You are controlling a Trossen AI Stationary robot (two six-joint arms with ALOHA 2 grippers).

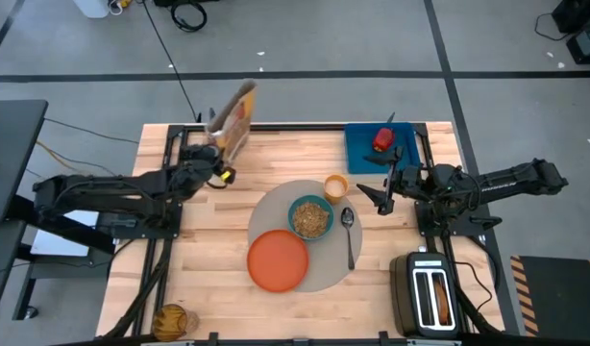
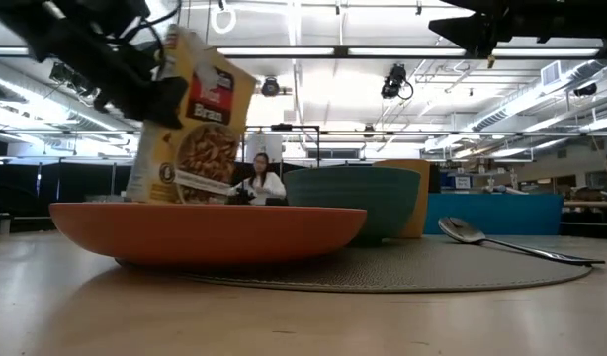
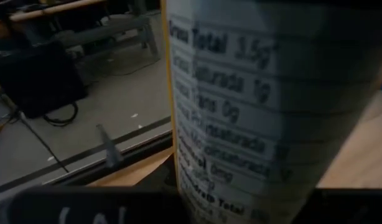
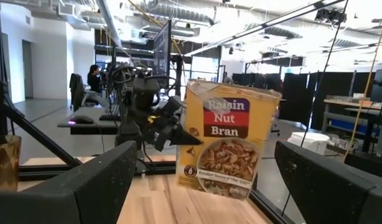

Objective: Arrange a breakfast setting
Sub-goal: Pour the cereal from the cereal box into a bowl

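Observation:
My left gripper (image 1: 216,165) is shut on a Raisin Nut Bran cereal box (image 1: 233,117) at the table's far left; the box also shows in the low view (image 2: 197,124) and the right wrist view (image 4: 227,146). The grey mat (image 1: 276,207) holds the orange plate (image 1: 278,259), the teal bowl (image 1: 311,217) filled with cereal, and the spoon (image 1: 349,235). The orange cup (image 1: 335,185) stands at the mat's far edge. The red bell pepper (image 1: 382,140) lies on the blue board (image 1: 357,154). My right gripper (image 1: 374,195) is open and empty right of the cup. A slice of bread shows in the toaster. My left gripper holds the cereal box by its side edge (image 4: 186,138), about halfway up, one finger (image 4: 171,132) on the printed front face. It comes level from the table's left. The box is tilted, top toward the far edge. I cannot tell whether its bottom touches the table.
A black toaster (image 1: 430,293) stands at the near right corner. A glass jar (image 1: 174,320) stands at the near left edge. Bare wood lies left of the mat. A person sits in the room beyond the table (image 2: 261,178).

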